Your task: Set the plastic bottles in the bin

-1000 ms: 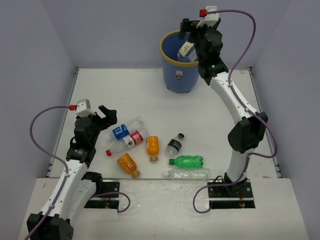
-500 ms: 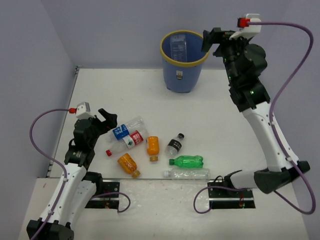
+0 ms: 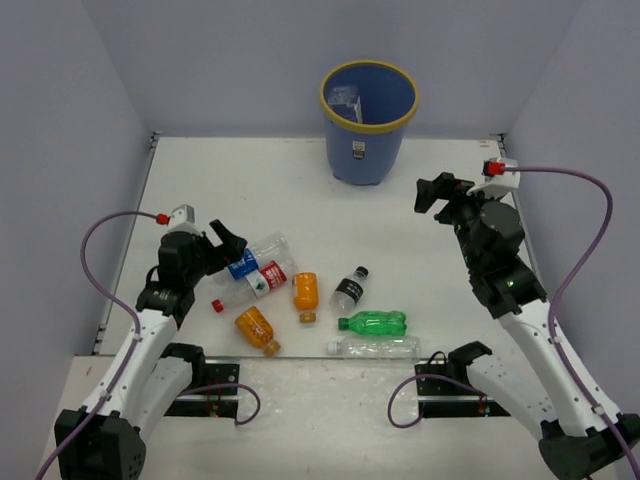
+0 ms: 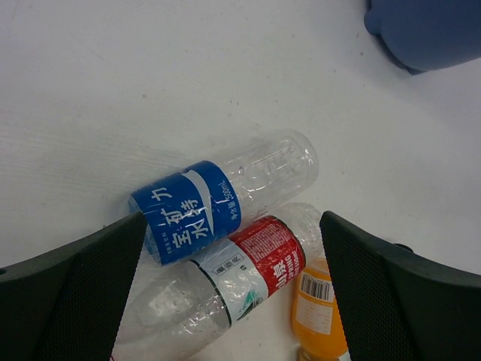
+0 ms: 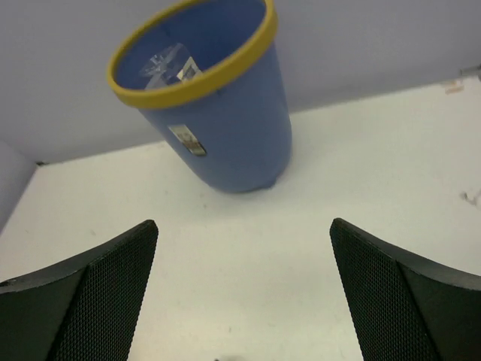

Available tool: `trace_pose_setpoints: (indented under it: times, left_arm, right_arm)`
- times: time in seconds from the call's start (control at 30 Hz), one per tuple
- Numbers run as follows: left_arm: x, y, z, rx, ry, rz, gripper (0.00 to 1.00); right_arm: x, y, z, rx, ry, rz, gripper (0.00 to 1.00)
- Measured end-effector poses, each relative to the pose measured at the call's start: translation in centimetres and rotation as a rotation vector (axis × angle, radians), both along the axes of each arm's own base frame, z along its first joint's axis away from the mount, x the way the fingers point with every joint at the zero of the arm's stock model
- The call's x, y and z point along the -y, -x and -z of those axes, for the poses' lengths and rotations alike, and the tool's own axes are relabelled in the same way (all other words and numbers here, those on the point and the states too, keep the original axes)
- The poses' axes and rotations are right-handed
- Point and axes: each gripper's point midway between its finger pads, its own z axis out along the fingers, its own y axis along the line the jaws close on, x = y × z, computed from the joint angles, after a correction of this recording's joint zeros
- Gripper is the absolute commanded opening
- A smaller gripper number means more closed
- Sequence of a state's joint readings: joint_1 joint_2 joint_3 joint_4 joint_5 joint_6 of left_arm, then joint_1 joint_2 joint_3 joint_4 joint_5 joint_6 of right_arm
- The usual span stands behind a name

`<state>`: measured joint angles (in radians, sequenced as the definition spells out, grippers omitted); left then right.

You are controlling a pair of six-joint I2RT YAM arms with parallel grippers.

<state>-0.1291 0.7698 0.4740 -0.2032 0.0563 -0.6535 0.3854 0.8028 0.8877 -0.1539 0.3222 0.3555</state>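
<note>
Seven bottles [image 3: 262,283] are shown lying on their sides in a loose cluster on the near left-centre of the table [image 3: 300,190]. An eighth, a clear bottle [image 3: 345,100], is seen already inside the bin [image 3: 365,155], which stands upright at the far edge, well apart from the cluster. At the cluster's left a blue-label bottle [image 4: 192,214] and a red-label bottle [image 4: 255,259] lie touching, side by side. To their right are found an orange bottle [image 3: 305,292], a second orange bottle [image 3: 255,328], a black-label bottle [image 3: 349,288], a green bottle [image 3: 372,323] and, nearest the arms, a long clear bottle [image 3: 375,347].

The left gripper [image 3: 225,250] is held wide open and empty just beside the blue-label bottle, which is framed between its jaws in the wrist view. The step in hand is judged to be the reach for this bottle. A descent and a closing across its body are called for next, without the red-label neighbour being caught.

The right gripper [image 3: 435,195] is held wide open and empty above bare table on the right, faced toward the bin.

The table is white and matte, and is enclosed by plain pale lilac walls [image 3: 200,60]
</note>
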Motion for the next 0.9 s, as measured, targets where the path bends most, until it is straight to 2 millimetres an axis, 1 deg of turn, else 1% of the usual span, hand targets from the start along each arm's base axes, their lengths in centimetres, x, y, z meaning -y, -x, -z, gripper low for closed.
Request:
trace_pose_setpoints:
  times: [0.1, 0.2, 0.27, 0.4, 0.6, 0.67, 0.83, 0.9]
  left_arm:
    - [0.0, -0.1, 0.6, -0.022, -0.01, 0.004, 1.0]
    - [0.1, -0.3, 1.6, -0.061, -0.047, 0.043, 1.0]
    - [0.5, -0.6, 2.1, -0.087, -0.062, 0.079, 1.0]
    - [1.2, -1.4, 2.9, -0.131, -0.089, 0.129, 1.0]
    - [1.2, -1.6, 5.2, -0.213, -0.161, 0.151, 1.0]
    - [1.5, -1.5, 5.3, -0.211, -0.178, 0.171, 1.0]
    - [3.1, -1.5, 5.0, -0.175, -0.201, 0.257, 1.0]
    - [3.6, -1.6, 5.3, -0.176, -0.211, 0.284, 1.0]
  right_arm:
    - [0.2, 0.4, 2.9, -0.06, 0.008, 0.006, 0.99]
    - [0.4, 1.1, 4.5, -0.088, 0.0, 0.008, 0.99]
    - [0.5, 1.6, 5.2, -0.098, -0.007, 0.008, 0.99]
    - [0.6, 2.1, 6.0, -0.106, -0.014, 0.004, 0.99]
    - [0.2, 2.3, 6.6, -0.121, -0.02, -0.016, 0.99]
    - [0.2, 2.3, 6.7, -0.125, -0.021, -0.021, 0.99]
    - [0.1, 2.0, 7.5, -0.154, -0.013, -0.022, 0.99]
    - [0.0, 2.0, 7.8, -0.161, -0.014, -0.027, 0.99]
